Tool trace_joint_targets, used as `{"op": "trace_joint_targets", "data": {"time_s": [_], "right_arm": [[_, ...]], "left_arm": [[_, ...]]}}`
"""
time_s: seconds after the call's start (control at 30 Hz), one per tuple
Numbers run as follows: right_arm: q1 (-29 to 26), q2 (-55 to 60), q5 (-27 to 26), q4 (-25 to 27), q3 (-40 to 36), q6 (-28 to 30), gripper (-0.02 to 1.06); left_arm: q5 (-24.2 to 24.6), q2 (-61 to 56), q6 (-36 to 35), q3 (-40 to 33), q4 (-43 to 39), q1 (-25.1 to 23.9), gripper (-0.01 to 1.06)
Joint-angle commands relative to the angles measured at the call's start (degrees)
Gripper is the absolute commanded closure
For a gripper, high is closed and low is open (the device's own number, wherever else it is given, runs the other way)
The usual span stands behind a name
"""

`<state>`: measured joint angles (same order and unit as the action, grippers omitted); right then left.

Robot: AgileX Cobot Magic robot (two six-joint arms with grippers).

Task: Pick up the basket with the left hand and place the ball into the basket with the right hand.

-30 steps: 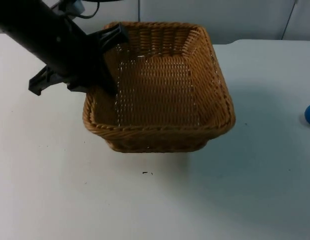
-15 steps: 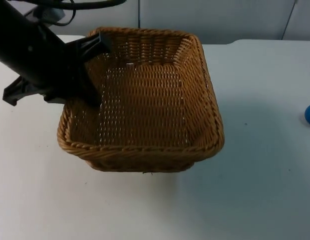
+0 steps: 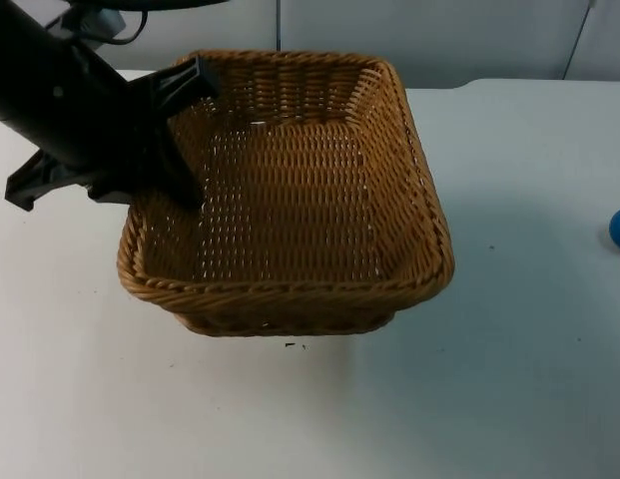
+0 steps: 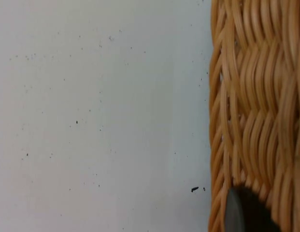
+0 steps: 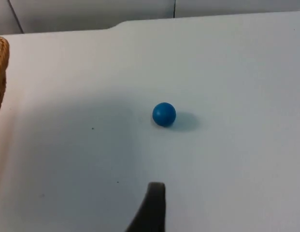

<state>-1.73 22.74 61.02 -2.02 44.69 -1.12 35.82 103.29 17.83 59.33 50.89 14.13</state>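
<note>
Left tool [image 3: 180,130] clamped the basket [image 3: 290,289] rim, barely shifted since half-second ago; ball [image 5: 164,114] waited on tabletop [image 3: 509,379]; right tool's state unclear.

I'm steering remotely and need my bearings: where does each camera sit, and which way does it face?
Top view: fixed above, looking down and forward at the basket, held at its rim by the left end effector.
Left wrist view: on the left arm, looking along a fingertip at the basket's weave.
Right wrist view: on the right arm, facing the blue ball on the table.
Shared: basket and ball.
</note>
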Motion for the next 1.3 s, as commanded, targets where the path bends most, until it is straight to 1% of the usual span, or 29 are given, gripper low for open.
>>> {"op": "trace_joint_targets", "data": {"time_s": [0.0,0.1,0.13,0.17,0.2,0.27,0.3,0.37,0.43,0.47,0.6,0.63,0.77,0.8,0.93,0.97,1.1,1.27], "right_arm": [[-0.5,5.3,-2.0,-0.7,1.5,-0.3,0.25],[-0.5,16.4,-5.8,-0.6,4.1,0.2,0.25],[-0.5,16.4,-5.8,-0.6,4.1,0.2,0.25],[-0.5,19.6,-7.1,-0.2,4.7,0.7,0.25],[-0.5,25.3,-9.8,1.4,5.4,2.0,0.25],[-0.5,31.1,-13.0,4.5,6.4,4.6,0.25],[-0.5,31.1,-13.0,4.5,6.4,4.6,0.25],[-0.5,36.3,-15.5,7.8,7.3,6.8,0.25],[-0.5,41.1,-17.6,8.7,7.9,7.6,0.25],[-0.5,41.1,-17.6,8.7,7.9,7.6,0.25],[-0.5,49.4,-19.9,8.2,10.1,8.9,0.25],[-0.5,49.4,-19.9,8.2,10.1,8.9,0.25],[-0.5,56.7,-21.2,7.8,13.9,11.1,0.26],[-0.5,56.7,-21.2,7.8,13.9,11.1,0.26],[-0.5,65.1,-21.6,7.8,19.0,14.1,0.26],[-0.5,65.1,-21.6,7.8,19.0,14.1,0.26],[-0.5,74.3,-22.4,7.8,24.4,16.3,0.26],[-0.5,79.7,-22.4,8.0,27.1,18.1,0.26]], "left_arm": [[0.2,-0.9,0.2,0.0,2.1,0.0,1.04],[0.2,-0.9,0.2,0.0,2.5,0.0,1.04],[0.2,-0.9,0.2,0.0,2.5,0.0,1.04],[0.1,-0.9,0.9,0.0,2.9,0.0,1.04],[0.0,-0.9,1.2,0.0,3.0,0.0,1.04],[-0.2,-0.9,1.2,0.0,3.0,0.0,1.04],[-0.2,-0.9,1.2,0.0,3.0,0.0,1.04],[-0.3,-0.9,1.2,0.0,3.0,0.0,1.04],[-0.3,-0.9,1.3,0.0,3.0,0.0,1.04],[-0.3,-0.9,1.3,0.0,3.0,0.0,1.04],[-0.3,-0.9,1.7,0.0,3.0,0.0,1.04],[-0.3,-0.9,1.7,0.0,3.0,0.0,1.04],[-0.1,-0.9,1.6,0.0,2.9,0.0,1.04],[-0.1,-0.9,1.6,0.0,2.9,0.0,1.04],[-0.1,-0.9,1.6,0.0,2.8,0.0,1.04],[-0.1,-0.9,1.6,0.0,2.8,0.0,1.04],[-0.1,-0.9,1.7,0.0,2.7,0.0,1.04],[-0.1,-0.9,1.7,0.0,2.7,0.0,1.04]]}}
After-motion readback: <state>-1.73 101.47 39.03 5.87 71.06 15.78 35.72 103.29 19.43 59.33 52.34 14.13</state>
